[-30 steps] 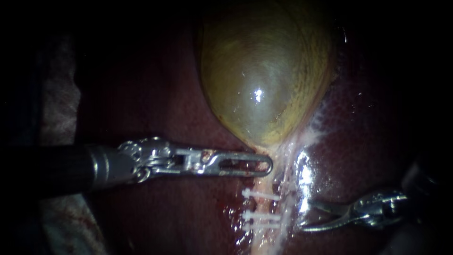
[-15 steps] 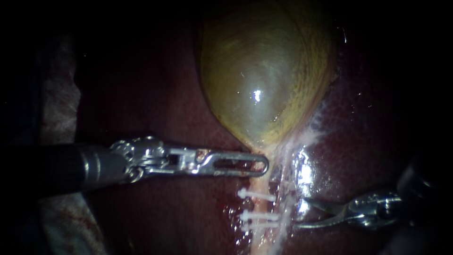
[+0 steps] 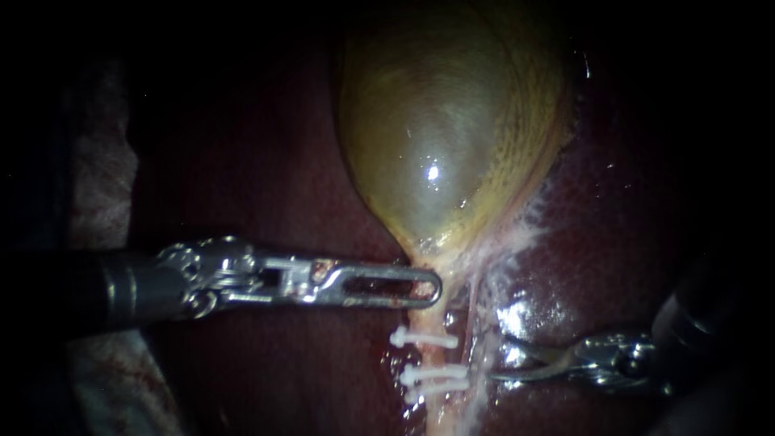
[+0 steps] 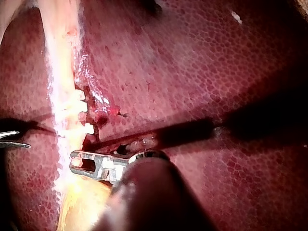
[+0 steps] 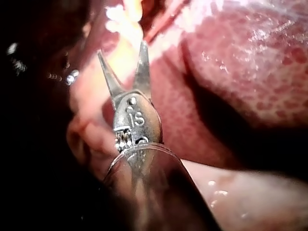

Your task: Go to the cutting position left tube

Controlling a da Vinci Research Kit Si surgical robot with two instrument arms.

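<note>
The left tube runs as a pale cord down from the narrow end of the gallbladder, with dark red liver on both sides of it. White clips cross this tube: an upper clip nearer its gallbladder end and two lower clips close together farther along. A short bare stretch of tube lies between the upper one and the pair. The left instrument meets the tube at its very top, just above the upper clip, where the tube joins the gallbladder. Its slotted jaws lie flat together with no gap showing and pinch the pale tissue of the gallbladder's neck. The left wrist view shows the same tip laid across the pale cord, just beside the clips. A thinner pale strand runs alongside the tube on its right in the endoscope view. The right instrument stands on that same side of the tube, beyond the strand, about level with the bare stretch between the clips. Its two curved blades are parted, and the right wrist view shows a clear V-shaped gap between them with nothing caught in it. The blade tips point toward the tube and come near the thinner strand, but stand apart from the left tube and its clips.
</note>
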